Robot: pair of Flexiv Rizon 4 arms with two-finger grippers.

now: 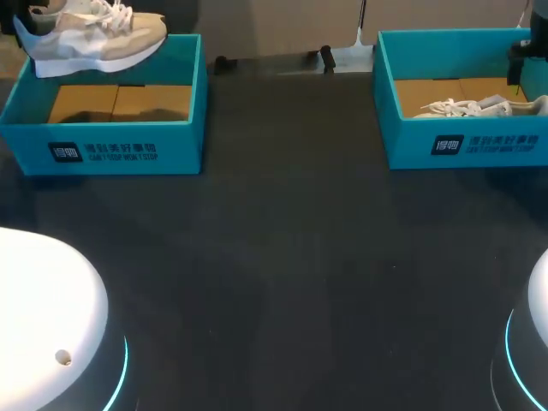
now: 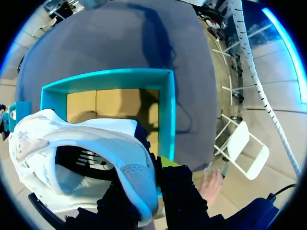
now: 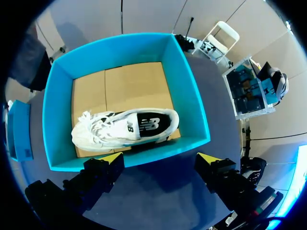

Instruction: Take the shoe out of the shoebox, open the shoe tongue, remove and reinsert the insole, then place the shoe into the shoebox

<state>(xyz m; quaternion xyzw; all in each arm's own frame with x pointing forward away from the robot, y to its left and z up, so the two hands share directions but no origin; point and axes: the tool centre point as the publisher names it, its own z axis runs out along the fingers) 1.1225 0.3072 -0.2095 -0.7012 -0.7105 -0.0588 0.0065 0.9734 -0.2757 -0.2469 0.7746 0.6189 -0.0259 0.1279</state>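
A white and beige shoe (image 1: pixel 94 34) hangs over the left teal shoebox (image 1: pixel 103 150), whose cardboard floor is bare. In the left wrist view my left gripper (image 2: pixel 154 168) is shut on this shoe (image 2: pixel 81 143) at its heel collar, with the box (image 2: pixel 166 110) below it. A second white shoe (image 1: pixel 475 107) lies sole down in the right teal shoebox (image 1: pixel 462 145). My right gripper (image 3: pixel 160 158) stands wide open above the near wall of that box (image 3: pixel 194 110), apart from the shoe (image 3: pixel 124 128), whose dark insole shows.
The two boxes stand at the table's far left and far right, with dark tabletop (image 1: pixel 282 257) between and in front of them. The arms' white bases rise at the front left (image 1: pixel 43 317) and front right (image 1: pixel 535 342). A small black object (image 1: pixel 327 58) sits at the back edge.
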